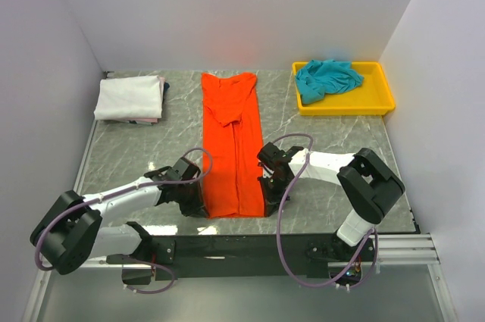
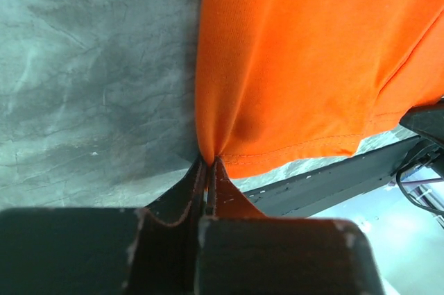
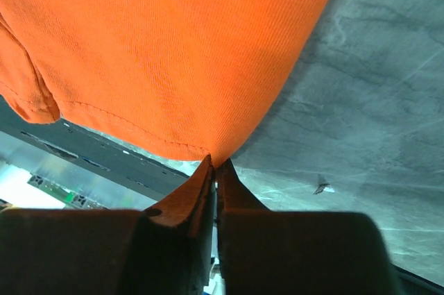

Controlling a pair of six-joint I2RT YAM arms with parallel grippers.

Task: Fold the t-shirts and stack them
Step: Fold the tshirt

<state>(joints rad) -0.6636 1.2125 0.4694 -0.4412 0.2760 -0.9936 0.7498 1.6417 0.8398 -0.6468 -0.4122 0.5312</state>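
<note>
At the near edge of the table (image 1: 129,151), around 7 o'clock from its middle, the left gripper (image 1: 203,208) has its two fingers pressed together on the near left corner of the orange shirt (image 1: 233,148). The left wrist view shows the hem gathered into a small pucker right where the tips meet. At about 5 o'clock the right gripper (image 1: 265,204) pinches the near right corner of the same shirt, with the cloth drawn to a point between its closed tips. Both corners belong to the bottom hem, which lies close to the table's front edge and the black rail (image 1: 227,246) below it.

From there the orange shirt lies flat as a long narrow strip up the middle of the table, from 6 o'clock toward 12 o'clock, with the collar at the far end. Its sides appear to be folded in over the body, though the top view is too small to be sure.

Farther back, at 10 o'clock, a white shirt (image 1: 130,97) sits folded into a neat rectangle, with pink and dark edges showing beneath it. At 2 o'clock a yellow tray (image 1: 383,102) holds a teal shirt (image 1: 326,78), crumpled in its left half.
</note>
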